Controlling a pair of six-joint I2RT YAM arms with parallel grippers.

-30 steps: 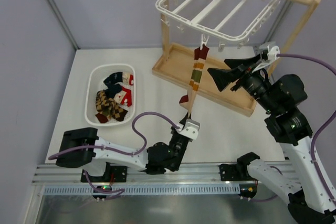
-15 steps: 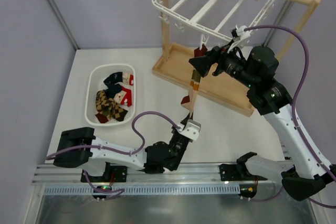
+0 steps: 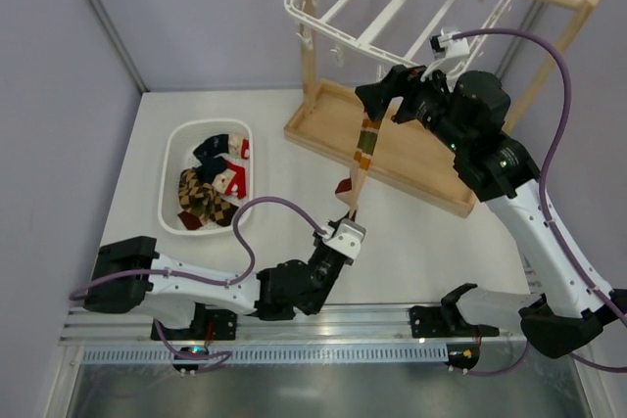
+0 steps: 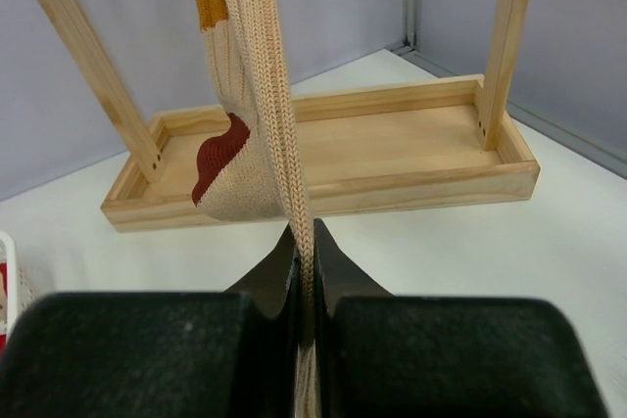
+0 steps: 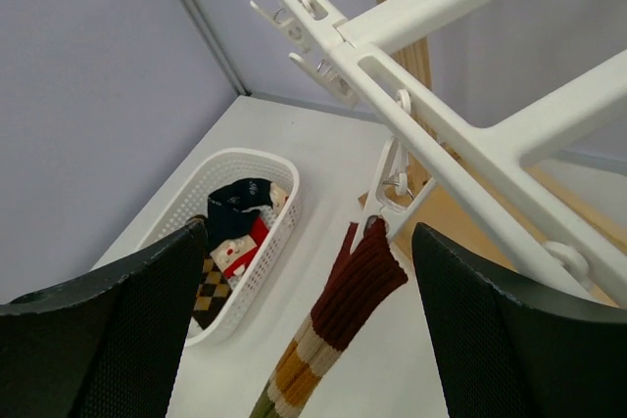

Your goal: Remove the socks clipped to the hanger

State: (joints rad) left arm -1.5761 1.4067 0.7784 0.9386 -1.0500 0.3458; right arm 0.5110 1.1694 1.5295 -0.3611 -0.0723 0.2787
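One striped sock (image 3: 364, 149), with a maroon cuff and cream, mustard and green bands, hangs stretched from a clip (image 5: 392, 205) on the white hanger (image 3: 382, 7). My left gripper (image 3: 350, 214) is shut on the sock's cream toe end (image 4: 306, 271) well above the table. My right gripper (image 3: 382, 95) is open high up, its fingers (image 5: 108, 335) either side of the clip and the maroon cuff (image 5: 364, 276), not touching them.
The hanger hangs on a wooden rail stand with a wooden tray base (image 3: 323, 124). A white slotted basket (image 3: 174, 159) at the left holds several removed socks, also in the right wrist view (image 5: 274, 217).
My right arm has swung left from beside the stand, and its open fingers now sit around the clip. The left gripper keeps its hold on the sock's toe end.
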